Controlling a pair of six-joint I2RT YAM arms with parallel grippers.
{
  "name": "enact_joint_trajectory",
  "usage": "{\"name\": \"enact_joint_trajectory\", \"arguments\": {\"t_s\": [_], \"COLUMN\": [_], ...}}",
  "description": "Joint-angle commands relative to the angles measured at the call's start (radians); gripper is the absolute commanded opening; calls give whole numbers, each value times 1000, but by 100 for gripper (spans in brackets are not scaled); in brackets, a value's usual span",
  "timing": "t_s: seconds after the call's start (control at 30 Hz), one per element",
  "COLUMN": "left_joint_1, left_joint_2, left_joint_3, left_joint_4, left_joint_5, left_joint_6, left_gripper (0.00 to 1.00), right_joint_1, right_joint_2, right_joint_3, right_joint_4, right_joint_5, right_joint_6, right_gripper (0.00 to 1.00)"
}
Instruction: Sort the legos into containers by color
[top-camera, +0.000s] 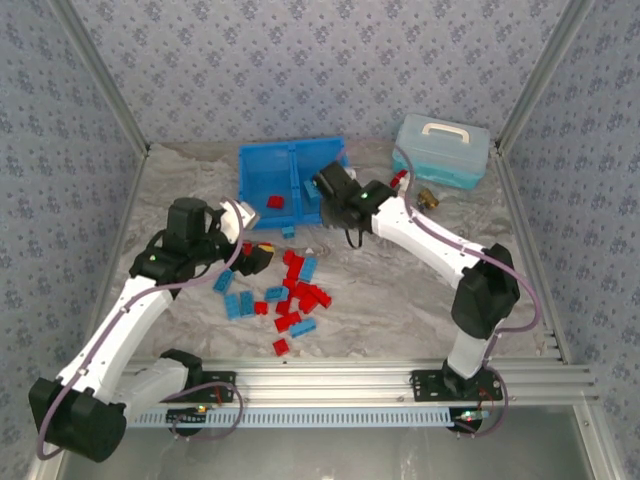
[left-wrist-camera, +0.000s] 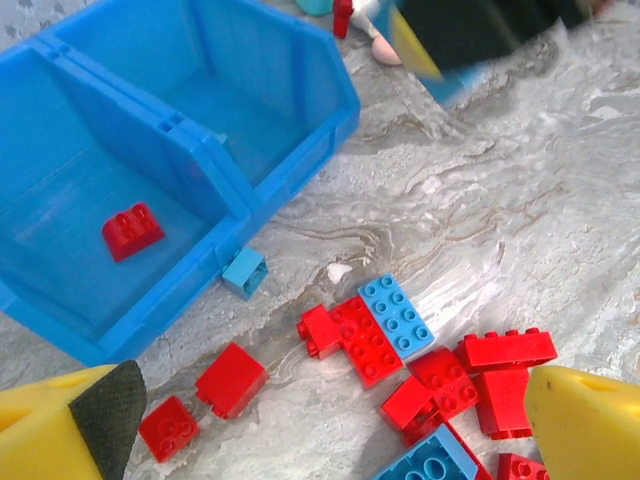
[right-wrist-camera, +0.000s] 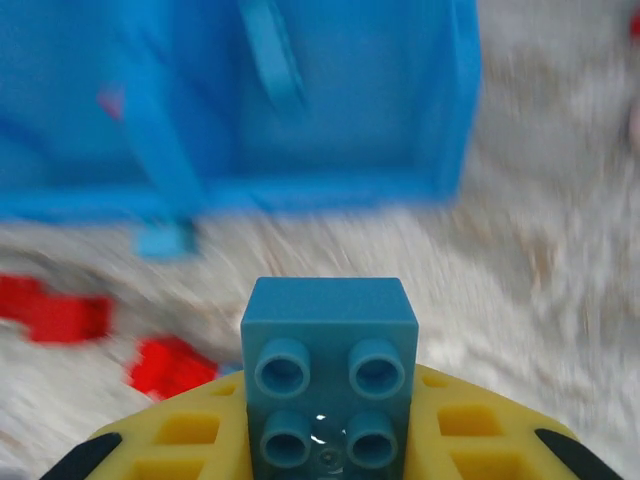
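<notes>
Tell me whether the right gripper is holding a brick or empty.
Holding. A light blue brick sits clamped between the yellow fingers of the right gripper, sharp against the blurred tray.

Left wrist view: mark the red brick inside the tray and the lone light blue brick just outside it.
red brick (left-wrist-camera: 133, 226): left wrist view, top face.
light blue brick (left-wrist-camera: 244, 270): left wrist view, top face.

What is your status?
Left hand open above loose red and blue plastic bricks. Right hand holding light blue plastic brick near bright blue plastic tray. Nothing blocking.
</notes>
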Motion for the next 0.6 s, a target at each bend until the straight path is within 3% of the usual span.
{"name": "enact_joint_trajectory", "arguments": {"t_s": [0.0, 0.3, 0.57], "left_joint_1": [12, 12, 12], "left_joint_2": [-38, -34, -32], "left_joint_3": [-20, -30, -30], "left_joint_4": [67, 59, 64], "left_joint_5": [52, -1, 54], "left_joint_6": [9, 16, 15], "left_gripper": [99, 99, 99], "right_joint_1": [-33, -109, -144], "right_joint_2": [119, 505, 689], "right_joint_3": [156, 604, 743], "right_joint_4": [-12, -69, -79], "right_joint_5": [68, 18, -54], "right_joint_6": [-178, -285, -247], "right_gripper": [28, 30, 35]}}
